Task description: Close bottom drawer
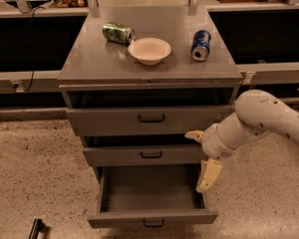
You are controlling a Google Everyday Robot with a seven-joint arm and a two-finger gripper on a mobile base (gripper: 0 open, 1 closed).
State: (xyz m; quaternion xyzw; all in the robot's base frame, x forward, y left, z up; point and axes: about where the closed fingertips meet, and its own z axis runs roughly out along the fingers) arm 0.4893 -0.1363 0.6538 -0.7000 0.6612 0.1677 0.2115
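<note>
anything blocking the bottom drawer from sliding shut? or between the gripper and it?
Nothing visible. The bottom drawer is pulled out and looks empty, with no object between it and the cabinet. The gripper, fingers spread, hangs by the drawer's right wall. Its lower finger may itself sit in the drawer's path.

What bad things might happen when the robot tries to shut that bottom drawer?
The tool, open, hangs by the right wall of the pulled-out bottom drawer, beside the middle drawer. Its lower finger may catch on that wall, or push the middle drawer instead. A hard shove might also roll the blue can lying on top of the cabinet.
</note>
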